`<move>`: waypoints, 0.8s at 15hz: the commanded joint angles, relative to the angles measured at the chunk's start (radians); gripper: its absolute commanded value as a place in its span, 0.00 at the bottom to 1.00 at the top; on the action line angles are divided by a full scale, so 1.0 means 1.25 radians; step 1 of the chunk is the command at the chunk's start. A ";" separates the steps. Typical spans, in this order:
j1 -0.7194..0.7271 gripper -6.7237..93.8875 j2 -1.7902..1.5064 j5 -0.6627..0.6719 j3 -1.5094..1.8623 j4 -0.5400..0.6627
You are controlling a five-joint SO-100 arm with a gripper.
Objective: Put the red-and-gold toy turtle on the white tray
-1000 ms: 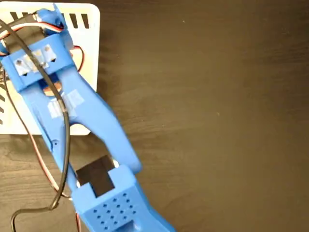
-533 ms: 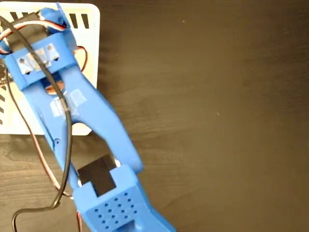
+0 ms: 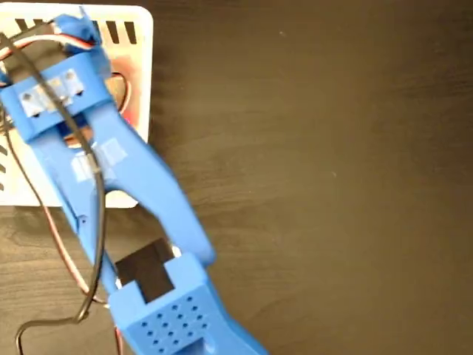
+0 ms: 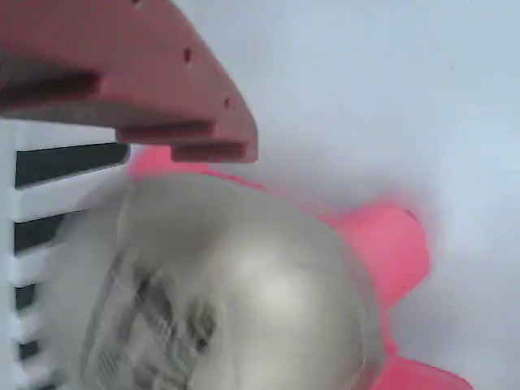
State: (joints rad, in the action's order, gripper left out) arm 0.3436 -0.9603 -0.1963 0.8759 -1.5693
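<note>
On the white tray [image 4: 406,97] lies the turtle [image 4: 244,301]; tool's grip unclear.

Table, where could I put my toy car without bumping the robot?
The dark table is bare everywhere right of the blue arm. It is crowded at top left, where the arm covers the white tray and the toy turtle.

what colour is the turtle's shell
Pale, shiny gold with a dark printed mark; the red-and-gold toy turtle shows best in the wrist view.
</note>
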 commanded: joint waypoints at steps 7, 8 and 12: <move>0.005 0.23 -0.202 0.007 0.048 0.010; 0.006 0.07 -0.245 0.007 0.061 0.010; -0.048 0.07 -0.555 0.023 0.326 0.184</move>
State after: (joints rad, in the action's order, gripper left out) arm 0.3175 -1.3806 -0.1595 1.1520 -1.4573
